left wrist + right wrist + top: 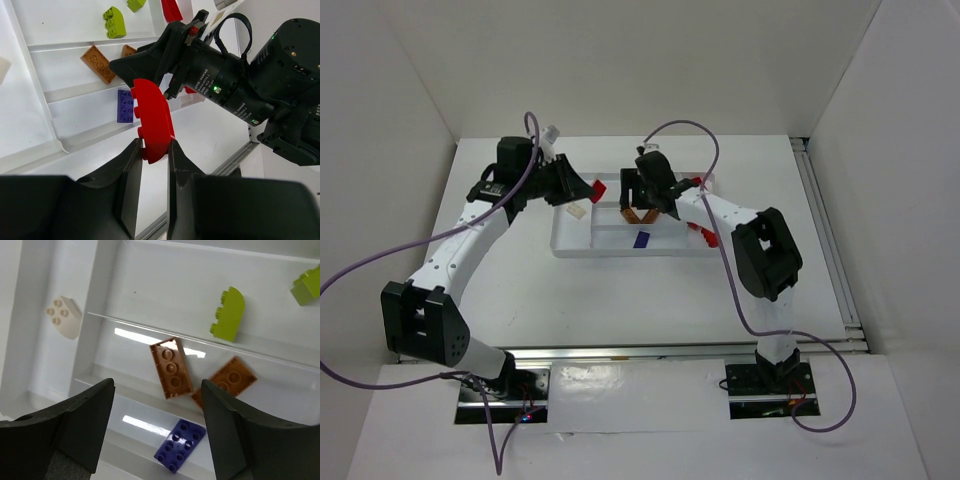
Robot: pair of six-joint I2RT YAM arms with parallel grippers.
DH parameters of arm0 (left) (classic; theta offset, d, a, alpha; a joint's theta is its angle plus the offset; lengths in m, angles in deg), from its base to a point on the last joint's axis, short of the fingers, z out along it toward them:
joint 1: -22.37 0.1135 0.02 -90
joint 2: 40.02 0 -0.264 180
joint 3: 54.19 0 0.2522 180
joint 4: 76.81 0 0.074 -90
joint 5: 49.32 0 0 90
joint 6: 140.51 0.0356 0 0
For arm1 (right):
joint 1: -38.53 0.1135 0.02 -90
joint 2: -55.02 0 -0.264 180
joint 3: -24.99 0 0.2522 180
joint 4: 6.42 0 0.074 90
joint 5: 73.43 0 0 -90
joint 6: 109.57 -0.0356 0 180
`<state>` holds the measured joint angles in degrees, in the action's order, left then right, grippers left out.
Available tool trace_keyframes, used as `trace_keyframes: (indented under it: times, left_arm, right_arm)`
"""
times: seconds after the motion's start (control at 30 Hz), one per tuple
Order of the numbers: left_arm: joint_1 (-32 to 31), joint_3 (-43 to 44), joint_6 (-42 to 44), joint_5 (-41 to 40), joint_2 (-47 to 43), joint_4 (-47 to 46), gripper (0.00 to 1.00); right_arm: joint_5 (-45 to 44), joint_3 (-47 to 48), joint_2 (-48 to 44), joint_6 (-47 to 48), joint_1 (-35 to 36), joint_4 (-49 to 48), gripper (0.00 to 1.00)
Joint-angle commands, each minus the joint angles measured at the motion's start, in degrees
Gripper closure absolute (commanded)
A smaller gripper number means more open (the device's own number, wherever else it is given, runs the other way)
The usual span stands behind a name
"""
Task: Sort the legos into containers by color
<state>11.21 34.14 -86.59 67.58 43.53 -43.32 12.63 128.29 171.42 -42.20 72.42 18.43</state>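
Legos (230, 312) lie in the flat white plastic tray (585, 245). The left tool (154, 147) pinches a curved red plastic brick (152, 120) over it, and the right tool (157, 385) gapes empty above the orange-brown bricks (171, 367). I'd steer around it and release low.

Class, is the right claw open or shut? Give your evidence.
Open. The right claw shows fingers wide apart, nothing between them, over the tray.

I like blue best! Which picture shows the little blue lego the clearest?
The right wrist view: the blue lego lies close up, studs easy to count. The left wrist view shows it smaller, beside the red lego that the left gripper holds. The top view shows only a tiny dark speck in the tray.
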Motion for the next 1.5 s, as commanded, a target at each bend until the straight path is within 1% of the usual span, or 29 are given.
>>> trace_keyframes:
  times: [0.0, 0.07, 0.1, 0.13, 0.17, 0.2, 0.27, 0.3, 0.33, 0.43, 0.5, 0.53, 0.57, 0.63, 0.67, 0.73, 0.77, 0.83, 0.87, 0.9, 1.0, 1.07, 1.17, 1.2, 1.23, 1.27, 1.3, 1.33, 1.47]
  left_arm:
    - [-1.0, 3.8, 1.8, 3.0, 0.8, -0.6, 1.0]
    - [-2.6, 6.5, 2.8, 4.3, 4.1, 0.0, 1.0]
    - [-4.3, 7.8, 2.9, 4.3, 5.6, 0.0, 1.0]
    - [-5.0, 10.5, 2.9, 5.3, 8.8, 0.0, 1.0]
    - [-5.8, 12.0, 2.9, 5.3, 10.7, 0.0, 1.0]
    - [-7.1, 13.5, 2.9, 6.1, 12.5, 0.0, 1.0]
    - [-8.3, 18.2, 1.8, 7.5, 16.3, -1.3, 1.0]
    - [-8.9, 19.8, 1.3, 8.5, 20.2, -2.0, 1.0]
    - [-10.0, 23.2, 0.7, 9.8, 22.2, -2.5, 1.0]
    - [-13.0, 29.4, -1.4, 10.4, 29.2, -4.1, 1.0]
    - [-14.1, 32.5, -2.8, 10.4, 32.8, -6.2, 1.0]
    - [-14.7, 34.1, -3.7, 11.0, 36.6, -7.1, 1.0]
    - [-15.5, 37.5, -5.7, 11.9, 38.5, -8.0, 1.0]
    - [-16.2, 41.3, -7.2, 12.6, 42.4, -10.3, 1.0]
    - [-16.2, 45.4, -8.8, 12.6, 46.1, -10.3, 1.0]
    - [-16.7, 49.4, -10.8, 12.6, 49.9, -10.9, 1.0]
    - [-16.7, 53.1, -12.4, 12.6, 53.3, -12.2, 1.0]
    - [-16.7, 56.6, -13.8, 13.1, 56.5, -13.0, 1.0]
    - [-17.2, 60.0, -14.5, 13.1, 58.1, -13.6, 1.0]
    - [-17.2, 60.9, -15.1, 13.1, 60.5, -14.2, 1.0]
    - [-17.2, 59.9, -18.2, 13.7, 62.0, -19.2, 1.0]
    - [-17.2, 60.5, -18.2, 12.7, 63.8, -19.2, 1.0]
    - [-17.8, 62.8, -18.2, 11.3, 65.6, -19.1, 0.8]
    - [-17.8, 62.8, -18.9, 11.2, 65.6, -20.2, 0.58]
    - [-17.8, 62.8, -19.5, 11.2, 65.6, -20.3, 0.43]
    - [-17.8, 62.8, -19.5, 11.2, 66.2, -20.9, 0.22]
    - [-17.8, 63.4, -19.5, 11.2, 66.7, -21.0, 0.04]
    - [-17.8, 64.2, -19.5, 11.9, 66.7, -21.0, 0.0]
    - [-17.8, 64.2, -18.2, 12.5, 65.4, -20.4, 0.0]
  right_arm:
    - [-6.6, -2.2, -7.9, -0.2, -0.3, 0.5, 0.24]
    - [-8.5, -9.0, -12.4, -0.7, -1.5, -0.3, 0.24]
    - [-9.2, -11.6, -17.5, -0.7, -3.7, -0.3, 0.24]
    - [-10.1, -16.5, -20.0, -1.4, -5.1, -0.3, 0.2]
    - [-10.1, -18.8, -22.5, -2.2, -6.6, 0.7, 0.19]
    - [-11.6, -21.0, -27.4, -2.2, -9.4, 2.3, 0.19]
    - [-13.0, -26.7, -32.3, -2.8, -11.6, 3.8, 0.13]
    - [-13.5, -28.2, -34.4, -3.6, -13.3, 4.5, 0.12]
    - [-13.5, -29.5, -38.3, -5.1, -14.2, 6.2, 0.12]
    - [-17.3, -34.9, -45.2, -10.6, -15.3, 9.0, 0.11]
    - [-18.9, -37.1, -48.4, -12.5, -15.9, 9.0, 0.11]
    - [-19.7, -38.1, -51.1, -12.5, -15.9, 9.0, 0.11]
    - [-20.2, -38.8, -52.2, -12.5, -16.6, 9.6, 0.11]
    - [-20.2, -38.8, -54.9, -12.5, -16.6, 11.0, 0.11]
    - [-20.8, -38.8, -55.9, -12.5, -16.6, 13.0, 0.11]
    - [-20.3, -38.2, -57.6, -12.5, -17.1, 14.5, 0.11]
    - [-20.3, -37.7, -58.9, -12.5, -17.1, 16.2, 0.11]
    - [-20.3, -37.7, -59.5, -12.5, -17.1, 17.6, 0.11]
    - [-21.0, -37.7, -60.3, -13.1, -17.1, 19.0, 0.11]
    - [-21.0, -37.7, -61.0, -13.1, -17.1, 19.6, 0.11]
    - [-21.5, -37.7, -62.3, -13.8, -17.1, 21.4, 0.1]
    - [-21.0, -38.2, -63.0, -13.8, -17.1, 22.0, 0.1]
    - [-21.0, -38.2, -63.6, -13.8, -17.1, 22.6, 0.1]
    - [-21.0, -38.2, -63.6, -13.8, -17.1, 22.6, 0.1]
    - [-21.0, -38.2, -63.6, -13.8, -17.1, 22.6, 0.1]
    - [-21.0, -38.2, -63.6, -13.8, -17.1, 22.6, 0.1]
    - [-21.0, -38.2, -63.6, -13.8, -17.1, 23.1, 0.1]
    - [-21.0, -38.2, -63.6, -13.8, -17.1, 23.1, 0.1]
    - [-20.5, -38.2, -63.0, -13.8, -17.1, 22.5, 0.1]
